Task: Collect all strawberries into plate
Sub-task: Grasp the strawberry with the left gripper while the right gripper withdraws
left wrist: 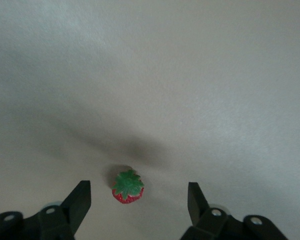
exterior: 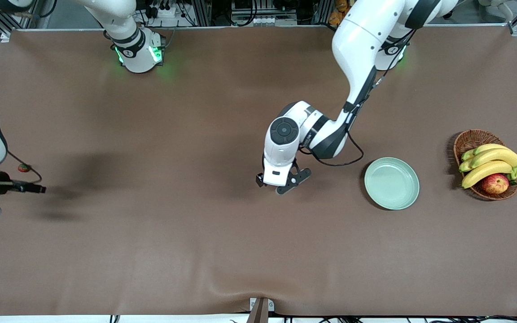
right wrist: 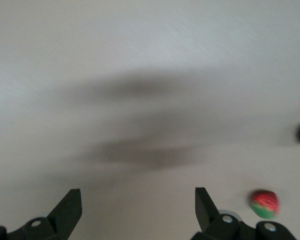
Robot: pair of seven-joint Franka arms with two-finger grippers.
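Left gripper (left wrist: pixel 139 200): fingers spread, astride a strawberry (left wrist: pixel 128 186) on bare brown table (exterior: pixel 159 233), holding nothing. Mint-green plate (exterior: pixel 392 183) at its 3 o'clock, empty. Right gripper (right wrist: pixel 138 205): agape, empty, over the table; strawberry (right wrist: pixel 264 203) beside.

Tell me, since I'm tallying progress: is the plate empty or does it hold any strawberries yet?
Empty. In the front view the plate shows only bare mint-green surface; one strawberry lies on the table between the left gripper's open jaws.
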